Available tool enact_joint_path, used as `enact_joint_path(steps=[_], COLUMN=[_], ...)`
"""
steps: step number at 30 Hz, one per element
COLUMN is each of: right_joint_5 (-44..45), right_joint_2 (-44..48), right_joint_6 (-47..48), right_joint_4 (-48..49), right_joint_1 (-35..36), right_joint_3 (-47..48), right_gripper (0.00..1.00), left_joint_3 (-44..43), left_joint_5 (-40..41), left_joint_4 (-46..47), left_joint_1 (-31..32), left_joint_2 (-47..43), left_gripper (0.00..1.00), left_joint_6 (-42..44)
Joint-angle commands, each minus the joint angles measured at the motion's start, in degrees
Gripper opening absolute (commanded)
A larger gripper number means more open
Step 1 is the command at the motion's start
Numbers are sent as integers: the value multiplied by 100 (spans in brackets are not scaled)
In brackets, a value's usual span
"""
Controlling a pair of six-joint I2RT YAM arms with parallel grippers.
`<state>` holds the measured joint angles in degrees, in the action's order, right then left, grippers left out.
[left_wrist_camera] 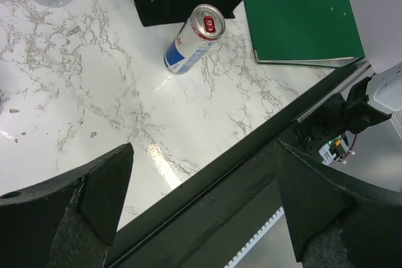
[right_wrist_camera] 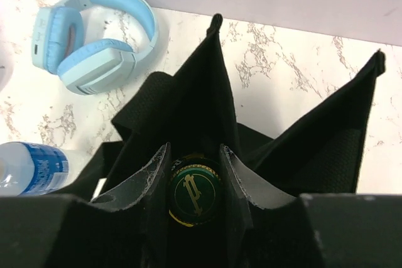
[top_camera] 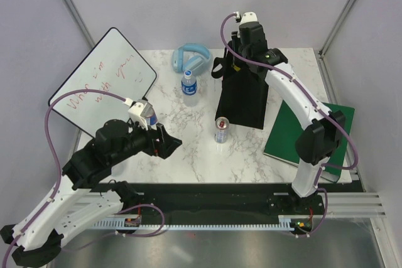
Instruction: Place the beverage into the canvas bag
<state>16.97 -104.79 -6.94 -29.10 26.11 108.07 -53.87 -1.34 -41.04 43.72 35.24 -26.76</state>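
The beverage (right_wrist_camera: 193, 196) is a bottle with a dark green cap bearing a gold emblem. It sits between the fingers of my right gripper (right_wrist_camera: 195, 180), which is shut on its neck. The cap is down inside the open mouth of the black canvas bag (right_wrist_camera: 188, 105), whose fabric rises on both sides. From above, the bag (top_camera: 242, 95) stands upright at mid-table and the right wrist (top_camera: 251, 45) hangs over its top; the bottle is hidden there. My left gripper (left_wrist_camera: 202, 149) is open and empty over the table's near edge, seen from above at the front left (top_camera: 166, 142).
A silver, blue and red can (top_camera: 221, 128) stands in front of the bag, also in the left wrist view (left_wrist_camera: 195, 39). A water bottle (top_camera: 189, 85) and blue headphones (top_camera: 191, 59) lie behind it to the left. A green book (top_camera: 308, 133) lies right; a whiteboard (top_camera: 103, 83) leans left.
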Motion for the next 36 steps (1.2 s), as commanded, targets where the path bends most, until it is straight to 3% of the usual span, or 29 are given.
enact_joint_path(steps=[1, 9, 21, 25, 30, 36], right_joint_5=[254, -580, -995, -818, -915, -775], right_joint_2=[-103, -68, -120, -155, -278, -121], right_joint_6=[88, 166, -79, -79, -88, -202], right_joint_4=[695, 1758, 2436, 2444, 2409, 2234], right_joint_1=[-123, -246, -466, -475, -475, -475], right_joint_3=[215, -917, -1974, -2062, -2080, -1922], right_gripper=[0, 0, 1, 13, 17, 34], left_joint_3=[-212, -230, -212, -230, -238, -265], left_joint_5=[117, 117, 284, 310, 293, 258], left_joint_4=[34, 69, 69, 69, 87, 78], left_joint_1=[-13, -13, -13, -22, -13, -13], left_joint_2=[17, 35, 114, 149, 149, 97], left_gripper=[99, 99, 99, 99, 99, 99], left_joint_6=[215, 215, 250, 268, 242, 233])
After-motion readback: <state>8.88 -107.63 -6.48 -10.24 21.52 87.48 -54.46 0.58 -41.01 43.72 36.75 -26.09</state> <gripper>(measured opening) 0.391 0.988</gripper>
